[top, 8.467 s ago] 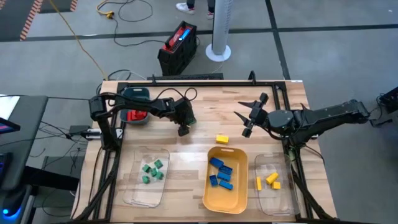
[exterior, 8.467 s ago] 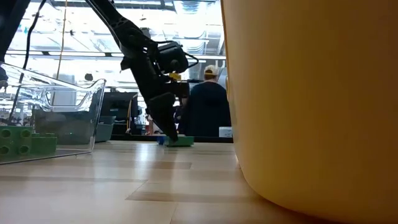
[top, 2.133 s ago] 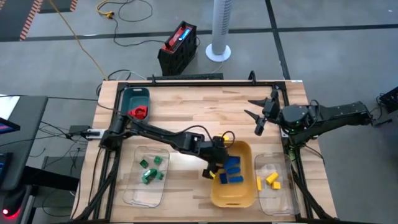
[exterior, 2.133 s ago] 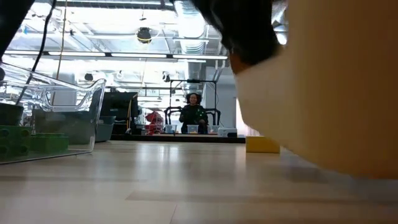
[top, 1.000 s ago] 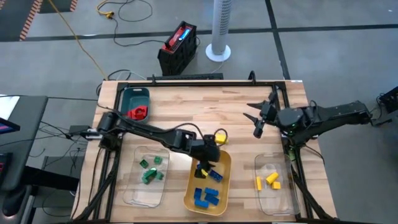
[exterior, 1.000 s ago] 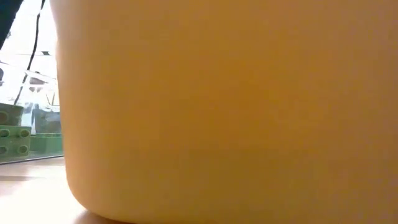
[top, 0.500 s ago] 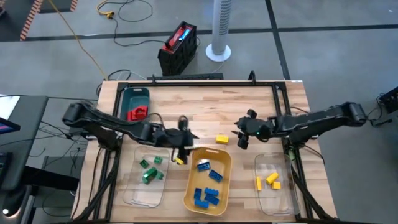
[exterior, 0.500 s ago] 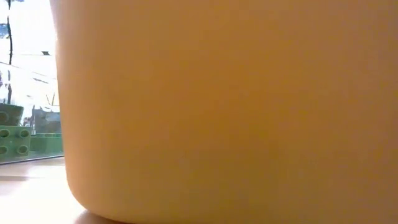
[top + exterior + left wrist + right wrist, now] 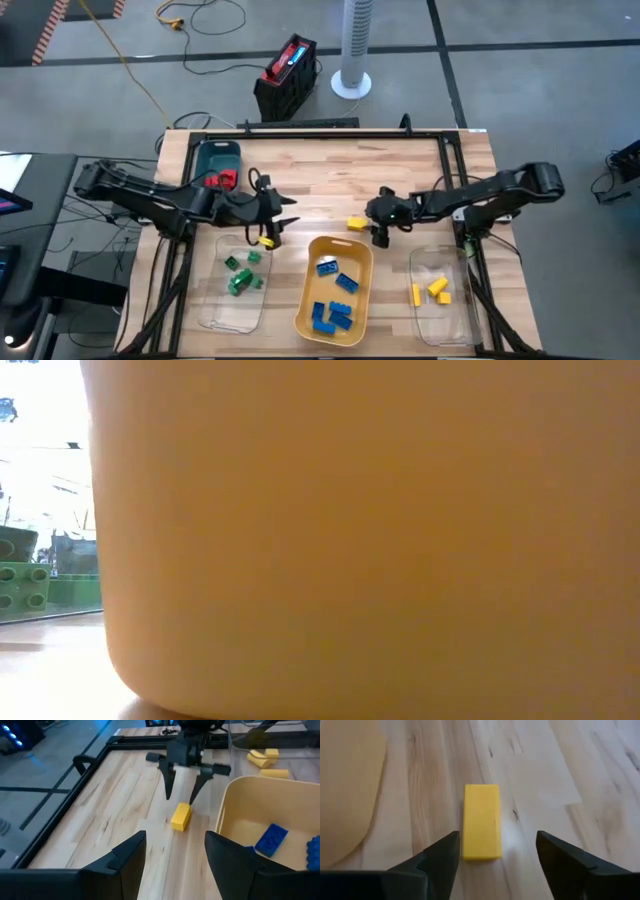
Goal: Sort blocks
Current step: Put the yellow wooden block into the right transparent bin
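Filling the low view, the yellow tray (image 9: 380, 540) hid almost all of the worktop (image 9: 330, 180), which only the overhead camera showed whole. The right pincer (image 9: 380, 232), fingers spread and empty, hung just beside the lone yellow block (image 9: 481, 821), whose long axis pointed toward it. The left pincer (image 9: 268, 232), likewise open, faced that block (image 9: 180, 816) from across the boards.

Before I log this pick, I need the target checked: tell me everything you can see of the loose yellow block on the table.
The yellow block is a plain, smooth oblong brick that looks like plastic, with no studs showing. It lies flat on the bare wooden table, just beyond the yellow tray, apart from its rim. Nothing touches it: the right gripper hangs close, jaws open, one to each side.
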